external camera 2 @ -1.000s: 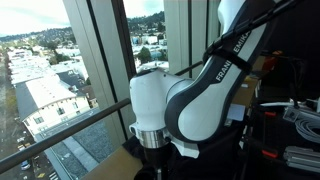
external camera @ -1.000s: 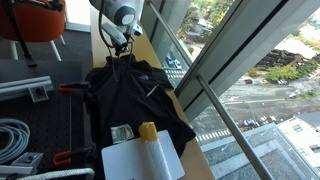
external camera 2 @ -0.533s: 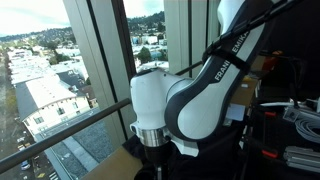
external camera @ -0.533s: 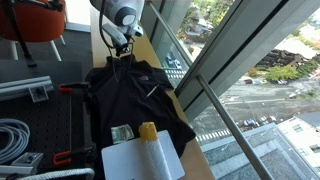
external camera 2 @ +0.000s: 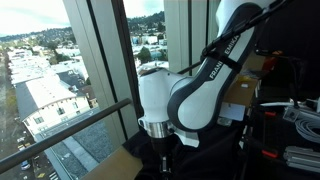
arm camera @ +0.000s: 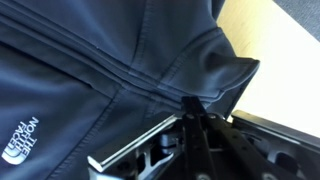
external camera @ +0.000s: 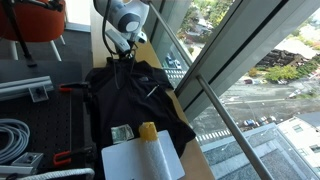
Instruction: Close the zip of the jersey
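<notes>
The black jersey (external camera: 135,100) lies spread on the wooden table (external camera: 150,50) by the window, collar toward the far end. In the wrist view the jersey (arm camera: 90,50) fills most of the frame. Its pale chest mark (arm camera: 20,140) is at the lower left. The zip (arm camera: 110,75) runs as a thin dark line up to the stand-up collar (arm camera: 215,60). My gripper (arm camera: 190,103) is shut, its fingertips pinched together at the zip's collar end; the pull is hidden between them. In an exterior view the gripper (external camera: 122,55) hangs over the collar.
A white sheet (external camera: 140,160) with a yellow piece (external camera: 148,131) lies at the table's near end, over the jersey's hem. The window glass and its rail (external camera: 215,100) run along one side. White cables (external camera: 10,135) lie on the black table alongside.
The arm has shifted a little away from the collar end of the table, and the wrist has moved with it. The jersey has barely changed shape.
</notes>
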Tool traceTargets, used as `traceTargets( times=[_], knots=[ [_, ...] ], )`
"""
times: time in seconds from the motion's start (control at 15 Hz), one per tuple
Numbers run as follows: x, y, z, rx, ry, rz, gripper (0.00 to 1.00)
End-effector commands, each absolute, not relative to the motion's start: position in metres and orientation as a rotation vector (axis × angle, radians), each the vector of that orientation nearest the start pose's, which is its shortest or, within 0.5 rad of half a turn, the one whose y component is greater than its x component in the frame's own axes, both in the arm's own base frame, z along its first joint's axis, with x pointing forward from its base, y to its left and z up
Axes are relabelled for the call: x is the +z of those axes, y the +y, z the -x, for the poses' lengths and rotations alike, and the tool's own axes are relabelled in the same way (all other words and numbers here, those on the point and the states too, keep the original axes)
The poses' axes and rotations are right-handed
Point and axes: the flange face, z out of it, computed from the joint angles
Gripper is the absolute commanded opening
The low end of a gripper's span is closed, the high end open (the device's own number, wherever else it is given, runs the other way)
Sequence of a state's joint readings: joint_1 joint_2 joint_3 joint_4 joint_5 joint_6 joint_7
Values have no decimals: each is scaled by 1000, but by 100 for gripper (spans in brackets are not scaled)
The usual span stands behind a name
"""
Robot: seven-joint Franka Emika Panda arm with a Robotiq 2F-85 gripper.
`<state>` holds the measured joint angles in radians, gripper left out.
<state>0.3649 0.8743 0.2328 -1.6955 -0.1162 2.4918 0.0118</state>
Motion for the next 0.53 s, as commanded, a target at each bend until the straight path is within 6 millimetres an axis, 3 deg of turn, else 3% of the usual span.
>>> traceTargets(
  times=[0.0, 0.13, 0.2, 0.27, 0.47],
  knots=[
    [95, 346, -551, 135, -880, 2913, 0],
    [93, 341, -552, 144, -871, 2917, 0],
    [93, 338, -552, 152, -862, 2921, 27],
    [93, 337, -552, 160, -863, 2921, 28],
    [100, 333, -550, 172, -864, 2930, 47]
  ],
)
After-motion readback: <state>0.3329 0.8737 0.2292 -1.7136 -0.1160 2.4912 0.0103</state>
